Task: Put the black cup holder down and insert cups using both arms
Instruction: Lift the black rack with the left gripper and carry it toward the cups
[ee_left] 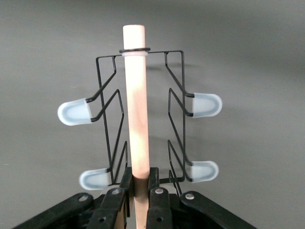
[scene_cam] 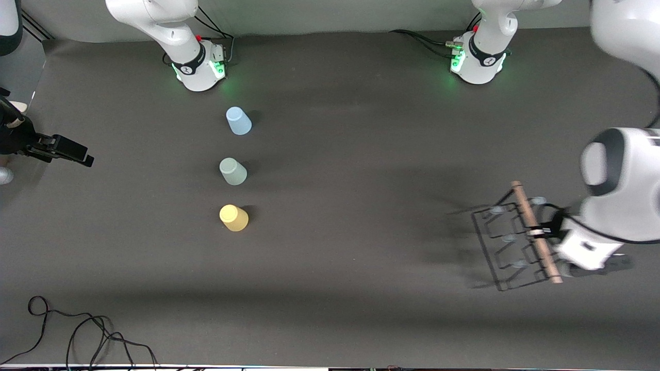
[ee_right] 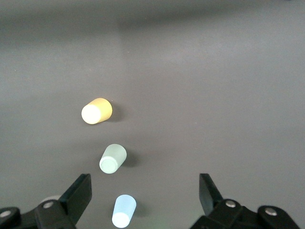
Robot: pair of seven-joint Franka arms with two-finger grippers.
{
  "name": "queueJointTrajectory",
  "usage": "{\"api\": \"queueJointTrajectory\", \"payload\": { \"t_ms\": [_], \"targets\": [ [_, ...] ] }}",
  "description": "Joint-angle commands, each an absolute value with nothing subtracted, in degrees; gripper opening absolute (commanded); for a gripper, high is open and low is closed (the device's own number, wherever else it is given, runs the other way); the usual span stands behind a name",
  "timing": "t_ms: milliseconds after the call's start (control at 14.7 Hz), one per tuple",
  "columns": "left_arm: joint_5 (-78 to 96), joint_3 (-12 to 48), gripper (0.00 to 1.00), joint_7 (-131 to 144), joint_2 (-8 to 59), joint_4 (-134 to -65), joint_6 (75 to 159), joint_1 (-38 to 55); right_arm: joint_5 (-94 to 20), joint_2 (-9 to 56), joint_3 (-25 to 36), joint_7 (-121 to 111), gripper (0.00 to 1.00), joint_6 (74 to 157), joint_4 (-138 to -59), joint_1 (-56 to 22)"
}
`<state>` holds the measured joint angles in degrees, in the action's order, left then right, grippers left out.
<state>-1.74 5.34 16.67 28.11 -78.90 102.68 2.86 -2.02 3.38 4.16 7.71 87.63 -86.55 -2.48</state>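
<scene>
My left gripper (scene_cam: 547,230) is shut on the light wooden rod handle of the black cup holder (scene_cam: 525,206) and holds the rack tilted over the table at the left arm's end, with its shadow beside it. In the left wrist view the fingers (ee_left: 159,191) clamp the rod (ee_left: 135,95), and whitish prong caps (ee_left: 75,112) stick out on both sides. Three cups stand in a row toward the right arm's end: blue (scene_cam: 238,120), grey-green (scene_cam: 233,171), yellow (scene_cam: 234,217). My right gripper (ee_right: 144,186) is open and empty, high over the table; it shows at the left edge of the front view.
My black right gripper reaches in at the table's edge at the right arm's end. Loose black cables (scene_cam: 93,335) lie at the near edge. The two arm bases (scene_cam: 201,69) (scene_cam: 477,64) stand at the back. The dark mat (scene_cam: 361,196) is bare between cups and rack.
</scene>
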Motion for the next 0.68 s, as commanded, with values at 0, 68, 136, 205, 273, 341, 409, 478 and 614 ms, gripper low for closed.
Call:
{"api": "queueJointTrajectory", "payload": {
  "t_ms": [0, 68, 136, 205, 273, 341, 409, 478, 614],
  "targets": [
    [-2.0, 4.6, 0.0, 25.2, 25.5, -79.4, 101.3, 9.8, -1.5, 3.9, 4.0, 6.2, 1.0, 86.7, -85.3, -2.0],
    [-2.0, 4.7, 0.0, 27.5, 24.7, -79.6, 101.0, 11.5, -1.5, 3.9, 4.0, 6.2, 1.0, 86.7, -85.3, -2.0],
    [-2.0, 4.7, 0.0, 28.3, 23.9, -80.6, 100.2, 14.1, -1.5, 3.9, 4.0, 6.2, 1.0, 86.7, -85.3, -2.0],
    [-1.9, 4.7, 0.0, 28.8, 23.8, -80.7, 98.8, 16.7, -1.5, 3.9, 4.0, 6.2, 1.0, 86.7, -85.3, -2.0],
    [-1.9, 4.7, 0.0, 31.3, 23.9, -80.8, 98.3, 19.0, -1.5, 3.8, 4.0, 6.2, 1.0, 86.7, -85.3, -2.0],
    [-1.8, 4.7, 0.0, 33.8, 24.1, -80.9, 98.3, 21.4, -1.5, 3.8, 4.0, 6.2, 1.0, 86.7, -85.3, -2.0],
    [-1.5, 4.7, 0.0, 34.6, 24.6, -81.3, 98.5, 24.1, -1.5, 3.8, 4.0, 6.2, 1.0, 86.7, -85.3, -2.0],
    [-1.1, 4.7, 0.0, 34.8, 24.8, -82.1, 99.4, 26.3, -1.5, 3.8, 4.0, 6.2, 1.0, 86.6, -85.3, -2.0],
    [1.7, 4.7, 0.0, 35.0, 25.6, -82.4, 100.2, 29.3, -1.5, 3.8, 4.0, 6.1, 1.0, 85.8, -85.3, -2.0]
  ]
}}
